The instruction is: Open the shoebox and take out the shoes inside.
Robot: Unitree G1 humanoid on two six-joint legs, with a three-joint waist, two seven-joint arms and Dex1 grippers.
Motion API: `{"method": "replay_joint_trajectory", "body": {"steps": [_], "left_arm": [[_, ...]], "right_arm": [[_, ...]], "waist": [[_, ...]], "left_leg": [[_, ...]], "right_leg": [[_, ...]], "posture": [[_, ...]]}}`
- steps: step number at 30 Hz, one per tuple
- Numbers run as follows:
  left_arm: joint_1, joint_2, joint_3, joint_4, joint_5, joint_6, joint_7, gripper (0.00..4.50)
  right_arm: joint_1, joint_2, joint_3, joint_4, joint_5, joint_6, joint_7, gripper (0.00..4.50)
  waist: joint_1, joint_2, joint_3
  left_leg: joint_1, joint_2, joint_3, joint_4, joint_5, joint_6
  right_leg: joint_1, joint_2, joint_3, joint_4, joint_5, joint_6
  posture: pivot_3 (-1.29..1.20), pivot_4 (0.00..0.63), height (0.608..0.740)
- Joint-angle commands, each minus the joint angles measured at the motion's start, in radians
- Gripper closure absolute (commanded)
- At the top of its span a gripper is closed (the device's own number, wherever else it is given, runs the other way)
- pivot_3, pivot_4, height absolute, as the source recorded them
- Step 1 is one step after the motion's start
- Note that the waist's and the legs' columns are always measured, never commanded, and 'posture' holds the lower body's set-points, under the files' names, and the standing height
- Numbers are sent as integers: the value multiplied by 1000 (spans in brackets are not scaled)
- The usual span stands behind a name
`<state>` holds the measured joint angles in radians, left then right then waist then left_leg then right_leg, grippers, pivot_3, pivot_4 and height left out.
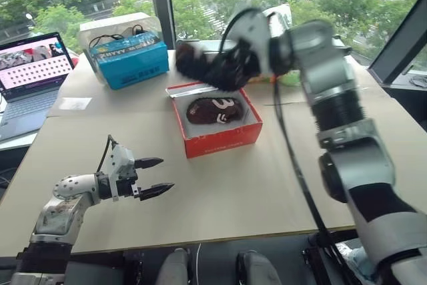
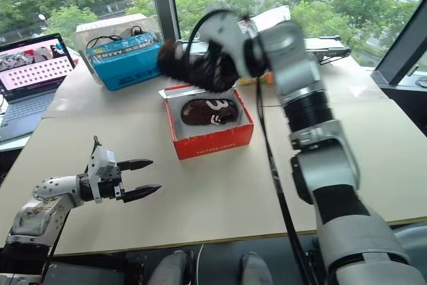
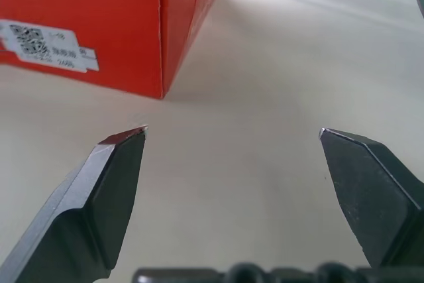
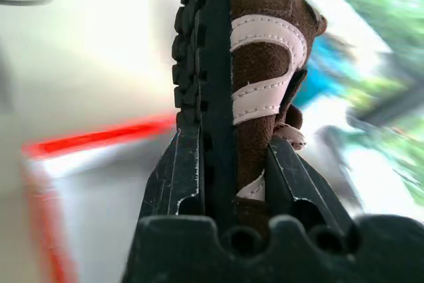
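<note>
The red shoebox [image 1: 223,137] stands open on the table, and one dark brown shoe [image 1: 215,110] with white markings lies inside it. My right gripper [image 1: 220,68] hangs in the air above the box's far side, shut on a second brown shoe [image 4: 262,84] by its sole and side; that shoe [image 1: 200,65] sticks out to the left. Near the table's front left my left gripper [image 1: 155,175] is open and holds nothing. In the left wrist view its fingertips [image 3: 126,144] point at the shoebox's [image 3: 132,24] red corner, apart from it.
A blue box with white lettering [image 1: 131,61] sits at the back left with a clear bin [image 1: 110,28] behind it. A laptop [image 1: 30,78] stands open at the far left. A paper slip [image 1: 75,103] lies on the table. The table [image 1: 253,191] has bare room in front.
</note>
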<state>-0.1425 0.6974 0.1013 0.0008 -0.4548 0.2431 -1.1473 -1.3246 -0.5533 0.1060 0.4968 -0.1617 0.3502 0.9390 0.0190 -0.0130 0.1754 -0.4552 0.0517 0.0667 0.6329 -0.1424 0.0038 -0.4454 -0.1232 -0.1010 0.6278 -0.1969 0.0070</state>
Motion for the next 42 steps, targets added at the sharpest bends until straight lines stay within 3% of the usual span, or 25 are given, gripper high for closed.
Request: {"method": "replay_joint_trajectory", "body": {"steps": [1,5,8,12,17,22,23,24,29,32,37,42], "left_arm": [[-5,4,16,-23,-5,-12,4,0],[-10,4,12,-22,-5,-9,5,0],[-20,2,4,-23,-6,-4,1,0],[-27,4,0,-7,0,-11,-7,0],[-42,5,-1,12,3,-17,-13,0],[-47,0,-3,14,5,-19,-11,0],[-47,0,-2,14,5,-19,-10,0],[-46,0,-2,14,5,-19,-9,0],[-45,-3,-1,14,5,-20,-6,0],[-48,-5,-1,15,5,-20,-4,0],[-50,-6,-1,15,5,-21,-5,0],[-50,-10,-3,12,6,-21,-2,0]], "right_arm": [[110,-78,-9,-93,-119,94,-192,3526],[363,-137,47,-184,-300,221,-391,3526],[513,-87,77,-161,-385,265,-576,3526],[533,-62,120,-32,-450,210,-751,3526],[504,-9,176,133,-451,146,-821,3526],[516,44,197,145,-425,137,-776,3526],[526,60,184,128,-402,141,-760,2766],[531,73,175,116,-385,149,-742,2624],[536,121,119,52,-306,202,-657,928],[530,160,14,-82,-194,347,-570,928],[488,155,-100,-325,-58,589,-454,928],[380,62,-134,-480,66,657,-327,928]], "waist": [[-2,0,0],[-10,-2,-1],[-18,-2,-1],[-41,1,1],[-43,0,0],[-48,-2,-1],[-52,-3,-2],[-59,-4,-3],[-72,-8,-4],[-72,-8,-4],[-60,-7,-4],[-39,-3,-1]], "left_leg": [[0,0,2,0,0,0],[-3,-1,6,0,0,1],[-4,0,9,0,6,9],[-4,0,11,0,7,10],[-2,0,10,2,7,11],[-2,0,10,2,7,11],[-2,0,10,2,7,11],[-2,0,10,2,7,11],[3,2,9,2,7,11],[13,4,9,1,2,3],[11,8,9,0,2,3],[6,10,10,0,3,4]], "right_leg": [[-1,-1,1,-1,-1,-1],[-3,-2,4,0,3,5],[-8,-1,7,3,3,5],[-11,0,10,5,4,4],[-9,0,11,4,6,6],[-8,0,12,4,6,6],[-8,0,12,4,6,6],[-8,1,12,4,6,6],[-2,3,13,4,7,6],[7,4,12,1,3,-1],[5,7,12,1,4,0],[-2,10,12,2,5,2]], "posture": [[0,150,740],[0,150,740],[0,150,740],[0,150,740],[0,150,740],[0,150,740],[0,150,740],[0,150,740],[0,150,740],[0,150,740],[0,150,740],[0,150,740]]}}
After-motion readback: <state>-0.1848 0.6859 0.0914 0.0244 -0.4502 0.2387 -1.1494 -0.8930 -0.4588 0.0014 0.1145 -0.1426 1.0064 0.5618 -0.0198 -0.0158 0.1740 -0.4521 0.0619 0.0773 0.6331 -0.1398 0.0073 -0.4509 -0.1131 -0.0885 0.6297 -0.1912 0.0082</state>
